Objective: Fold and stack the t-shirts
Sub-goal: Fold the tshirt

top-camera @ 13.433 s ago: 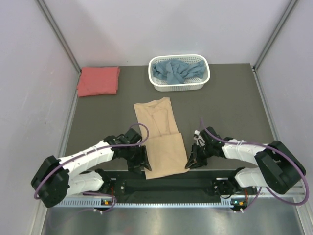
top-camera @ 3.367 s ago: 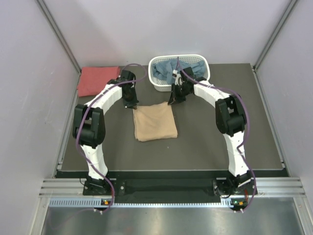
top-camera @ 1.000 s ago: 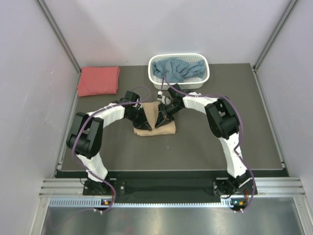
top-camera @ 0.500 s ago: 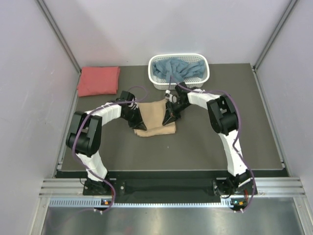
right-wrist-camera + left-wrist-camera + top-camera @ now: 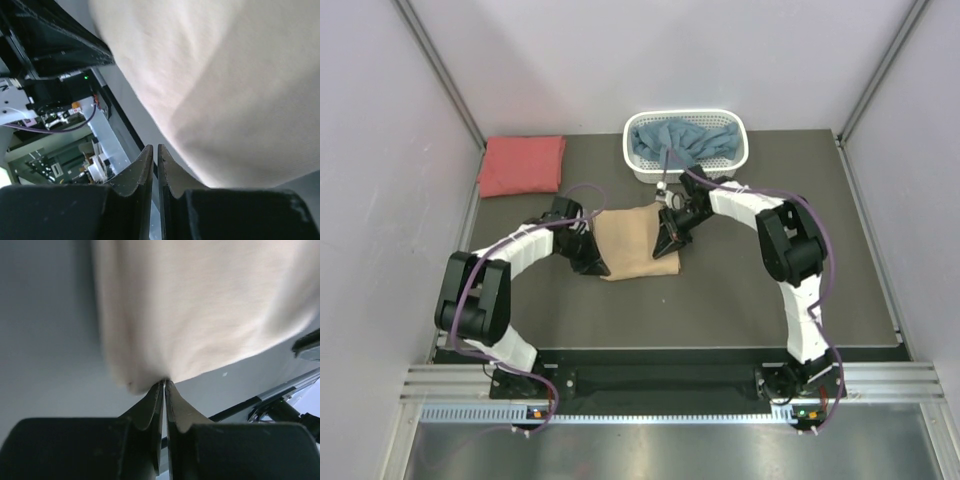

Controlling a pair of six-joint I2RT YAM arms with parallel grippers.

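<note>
Three t-shirts: one tan t-shirt [image 5: 635,240] folded mid-table, one coral-red t-shirt [image 5: 522,165] folded far left, one blue t-shirt [image 5: 680,143] bunched in one white basket [image 5: 741,160]. Left gripper [image 5: 592,263] pinches the tan edge; right gripper [image 5: 667,243] is closed, holding nothing.

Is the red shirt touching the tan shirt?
Apart. The top view shows bare dark table between the red shirt and the tan shirt.

Tan tee [image 5: 635,242] centre — red tee [image 5: 521,165] back-L corner
</note>
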